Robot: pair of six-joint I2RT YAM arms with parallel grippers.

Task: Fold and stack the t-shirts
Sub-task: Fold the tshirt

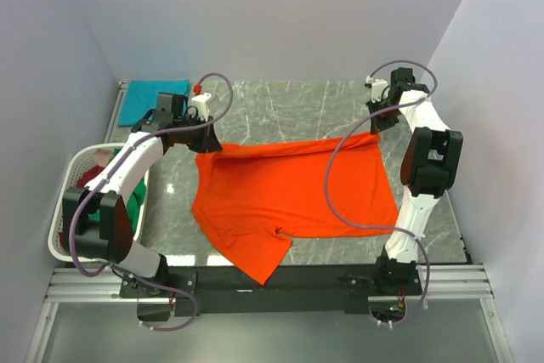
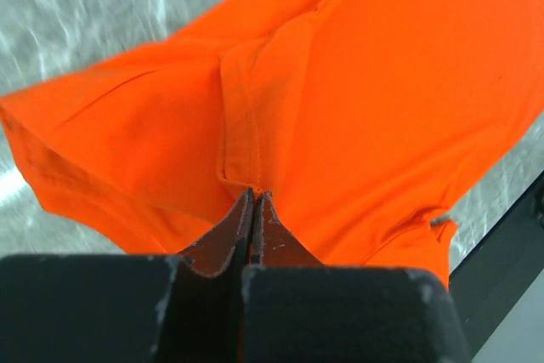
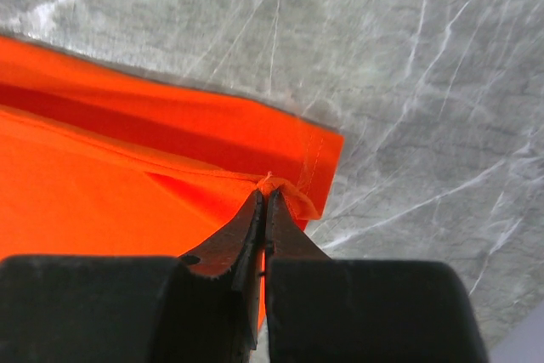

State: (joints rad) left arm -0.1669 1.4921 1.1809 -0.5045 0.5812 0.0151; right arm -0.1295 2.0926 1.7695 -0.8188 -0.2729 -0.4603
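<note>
left gripper (image 2: 253, 200): jaws pressed together, pinching the orange t-shirt (image 2: 374, 82) at a stitched seam fold. right gripper (image 3: 265, 195): also clamped tight, on a hemmed corner of the same shirt.

Top view: the shirt is spread mid-frame on the grey marbled table (image 1: 280, 104). Its far edge is strung between the two grippers, and one corner droops over the table's near edge at lower centre. The right arm's purple cable (image 1: 326, 178) loops across the cloth.

The teal t-shirt (image 1: 153, 99) lies flat at upper left. The white slatted basket (image 1: 75, 167) at the left edge holds the green t-shirt (image 1: 136, 193) and the dark red t-shirt (image 1: 89, 178).

Count: 4 shirts, 1 basket.
</note>
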